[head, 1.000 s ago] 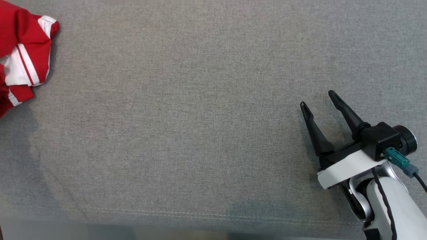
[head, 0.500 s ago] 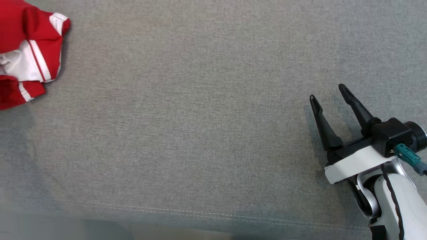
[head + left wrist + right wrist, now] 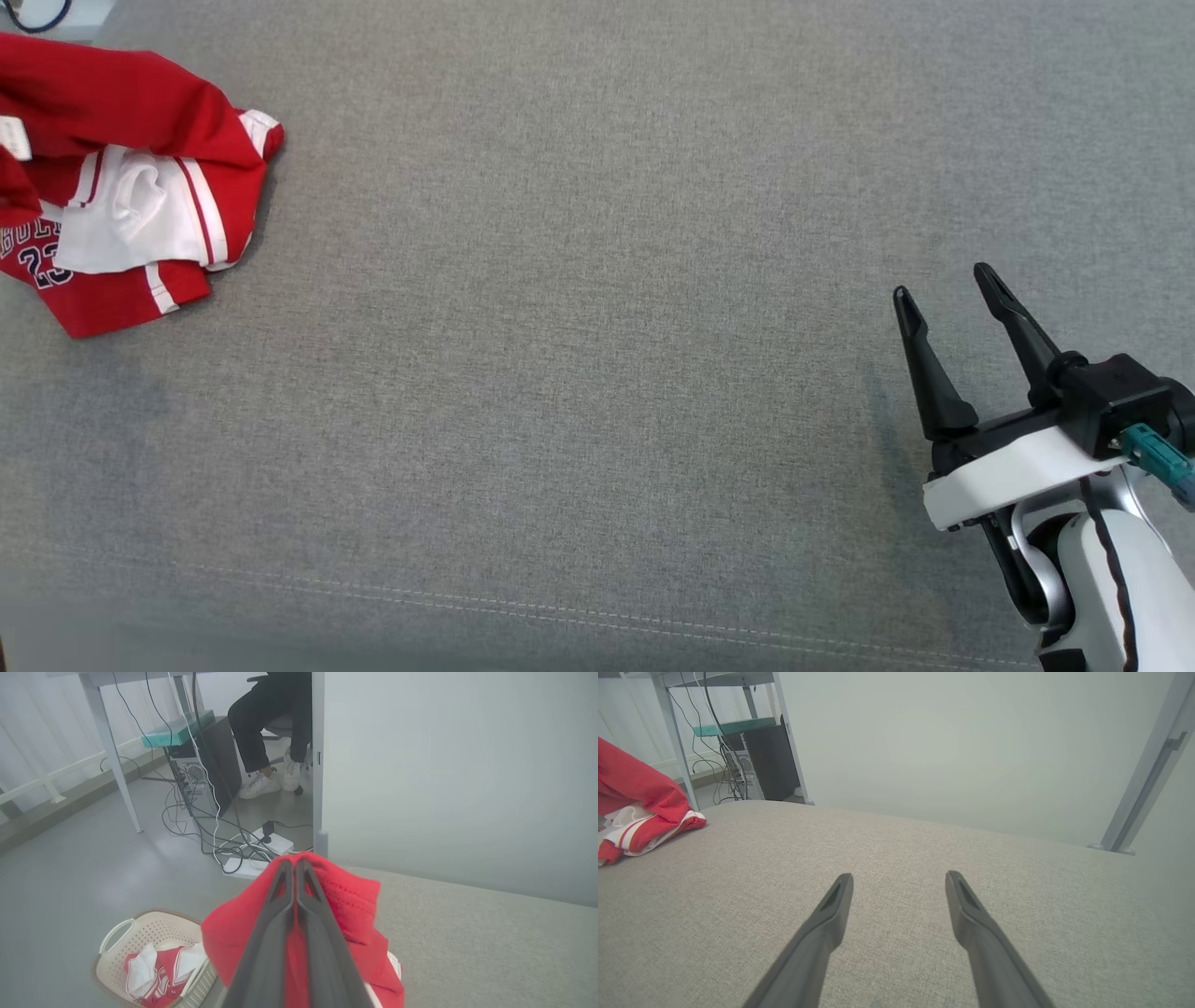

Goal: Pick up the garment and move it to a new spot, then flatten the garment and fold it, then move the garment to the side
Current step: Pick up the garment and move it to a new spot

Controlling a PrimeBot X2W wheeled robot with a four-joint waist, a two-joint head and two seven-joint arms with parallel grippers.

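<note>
- Garment [image 3: 121, 103]: a red jersey with white trim and dark lettering is seen crumpled at the far left of the grey cloth surface [image 3: 597, 392], close to its far corner. Part of it rests on the surface and part is drawn up off it.
- Left gripper [image 3: 294, 865]: the two fingers are pressed together with no gap, and a fold of the red cloth is pinched at their tips. The cloth hangs down from there on both sides of the fingers.
- Right gripper [image 3: 943, 285]: the fingers are spread wide and nothing is held. It is poised over bare surface at the right, well apart from the garment.
- Basket [image 3: 154, 926]: a pale perforated basket is seen on the floor beside the surface, with red and white clothes lying in it.
- Person [image 3: 266, 728]: legs in dark trousers and white shoes are seen at a desk beyond the surface's edge. Cables and a power strip [image 3: 275, 842] lie on the floor nearby.
</note>
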